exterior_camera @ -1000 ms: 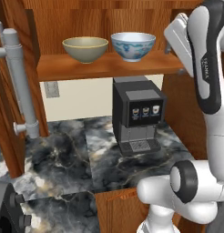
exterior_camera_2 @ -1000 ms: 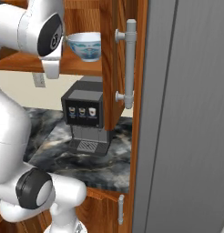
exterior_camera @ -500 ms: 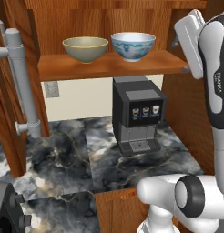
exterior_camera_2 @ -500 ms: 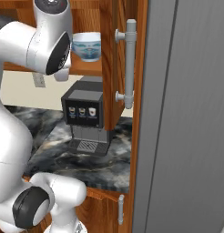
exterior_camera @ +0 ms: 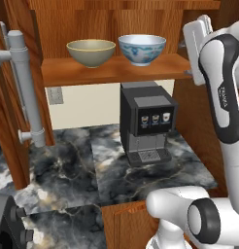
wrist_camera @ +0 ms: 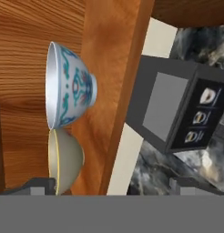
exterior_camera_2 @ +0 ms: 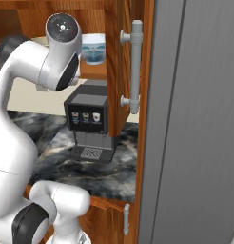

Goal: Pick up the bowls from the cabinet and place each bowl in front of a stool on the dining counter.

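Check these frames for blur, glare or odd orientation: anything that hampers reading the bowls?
Left base view: sharp and evenly lit, olive-beige bowl and patterned bowl clear. Right base view: the arm covers most of the shelf. Hand view: rolled sideways, so the shelf runs vertically; no glare.

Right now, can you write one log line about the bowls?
bowls: white bowl and beige bowl side by side on cabinet shelf | jaws: open, holding nothing

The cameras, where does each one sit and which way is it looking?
Left base view: behind the arm's left, facing the cabinet shelf, beige bowl, patterned bowl and coffee machine; the white arm rises at right.
Right base view: behind the arm's right, facing the same coffee machine; the arm rises at left.
Hand view: on the hand, rolled sideways, facing both bowls; the open jaws' tips show at bottom.
All share the patterned bowl.
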### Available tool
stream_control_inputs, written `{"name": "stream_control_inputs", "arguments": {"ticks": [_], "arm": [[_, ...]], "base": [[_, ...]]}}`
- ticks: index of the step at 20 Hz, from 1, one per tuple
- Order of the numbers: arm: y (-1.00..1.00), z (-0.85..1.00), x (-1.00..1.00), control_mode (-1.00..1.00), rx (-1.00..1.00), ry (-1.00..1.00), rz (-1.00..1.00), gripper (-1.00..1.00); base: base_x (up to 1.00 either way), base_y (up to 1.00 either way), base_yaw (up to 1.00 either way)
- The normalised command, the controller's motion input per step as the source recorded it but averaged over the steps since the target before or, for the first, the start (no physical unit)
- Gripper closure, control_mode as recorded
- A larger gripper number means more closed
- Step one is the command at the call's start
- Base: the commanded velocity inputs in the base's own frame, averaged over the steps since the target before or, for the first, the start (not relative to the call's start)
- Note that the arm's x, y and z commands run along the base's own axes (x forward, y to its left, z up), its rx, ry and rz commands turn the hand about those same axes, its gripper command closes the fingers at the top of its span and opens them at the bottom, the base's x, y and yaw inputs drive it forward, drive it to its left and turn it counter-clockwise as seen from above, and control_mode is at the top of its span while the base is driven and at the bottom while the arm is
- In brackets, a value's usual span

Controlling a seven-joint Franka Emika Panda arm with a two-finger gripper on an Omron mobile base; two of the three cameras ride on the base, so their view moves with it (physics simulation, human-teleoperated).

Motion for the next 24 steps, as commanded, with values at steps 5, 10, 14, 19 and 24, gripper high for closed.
{"name": "stream_control_inputs", "arguments": {"ticks": [5,10,14,19,24], "arm": [[0.00,0.20,0.23,-1.00,0.02,0.00,0.00,-1.00],[-0.05,0.19,0.39,-1.00,0.02,0.00,0.00,-1.00],[-0.09,0.20,0.51,-1.00,0.03,0.00,0.00,-1.00],[-0.14,0.00,0.39,-1.00,0.01,0.00,0.00,-1.00],[-0.01,-0.05,0.44,-1.00,0.00,0.00,0.00,-1.00]], "base": [[0.00,0.00,0.00],[0.00,0.00,0.00],[0.00,0.00,0.00],[0.00,0.00,0.00],[0.00,0.00,0.00]]}}
